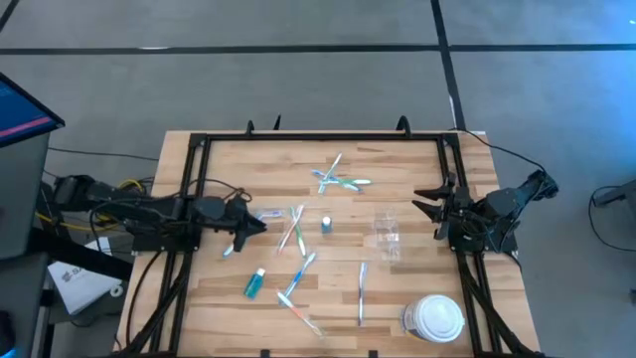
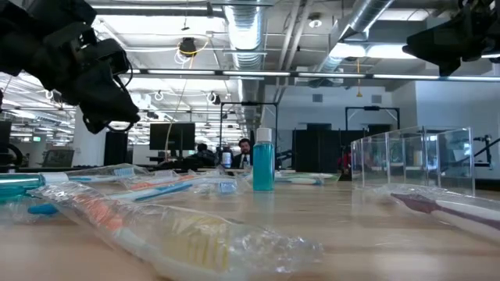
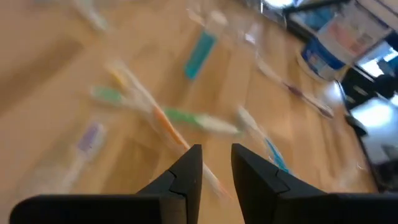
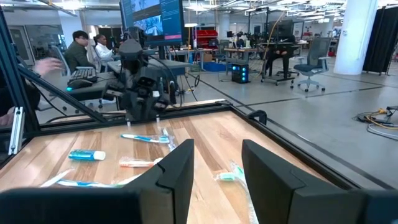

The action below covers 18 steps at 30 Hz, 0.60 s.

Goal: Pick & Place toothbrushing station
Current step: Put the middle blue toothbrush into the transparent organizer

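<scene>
Left gripper [image 1: 260, 227]: over the table's left side, above the toothbrushes; fingers [image 3: 189, 171] narrowly parted, nothing between them.
Right gripper [image 1: 422, 199]: at the right edge, raised; fingers set apart, holding nothing.
Clear plastic divided box: on the table [image 1: 397, 293], right of centre, near the right gripper.
Toothbrushes [image 1: 291, 231]: scattered across the centre, some crossing.
Teal tube [image 1: 255, 284]: lying flat, front left.
Small teal bottle [image 1: 326, 224]: upright, mid-table.
White lidded container [image 1: 434, 318]: front right corner.
</scene>
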Motion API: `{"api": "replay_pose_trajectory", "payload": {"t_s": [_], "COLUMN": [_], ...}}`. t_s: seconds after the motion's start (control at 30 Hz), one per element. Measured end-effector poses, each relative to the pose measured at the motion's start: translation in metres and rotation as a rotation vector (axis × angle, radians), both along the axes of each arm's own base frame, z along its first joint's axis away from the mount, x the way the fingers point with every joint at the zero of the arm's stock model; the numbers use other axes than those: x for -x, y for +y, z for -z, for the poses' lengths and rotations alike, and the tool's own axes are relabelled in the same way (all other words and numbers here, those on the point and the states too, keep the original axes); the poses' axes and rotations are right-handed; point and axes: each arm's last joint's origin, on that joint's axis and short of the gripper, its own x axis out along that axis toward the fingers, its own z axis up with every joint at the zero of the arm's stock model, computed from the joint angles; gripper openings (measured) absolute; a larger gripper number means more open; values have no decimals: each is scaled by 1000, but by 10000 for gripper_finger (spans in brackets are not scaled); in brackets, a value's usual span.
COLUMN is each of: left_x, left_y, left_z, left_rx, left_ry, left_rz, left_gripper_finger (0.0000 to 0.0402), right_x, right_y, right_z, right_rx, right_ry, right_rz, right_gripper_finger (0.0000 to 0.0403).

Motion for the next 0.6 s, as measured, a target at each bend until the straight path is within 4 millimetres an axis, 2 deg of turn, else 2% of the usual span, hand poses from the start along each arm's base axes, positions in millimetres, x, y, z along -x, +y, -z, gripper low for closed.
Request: {"api": "replay_pose_trajectory", "payload": {"t_s": [0.27,0.43,0.6], "left_x": [10,16,25], "left_y": [0,-1,-4], "left_z": [-11,-22,-19], "left_rx": [78,166,316], "left_ry": [345,471,594], "left_rz": [-36,-62,-65], "left_gripper_finger": [81,81,81], "right_x": [0,0,0], "right_y": [0,0,0], "right_z": [0,0,0], "right_rx": [-22,-22,-22], "right_ry": [-7,-7,-7], "right_rz": [0,0,-1], "right_gripper_finger": [127,127,127]}}
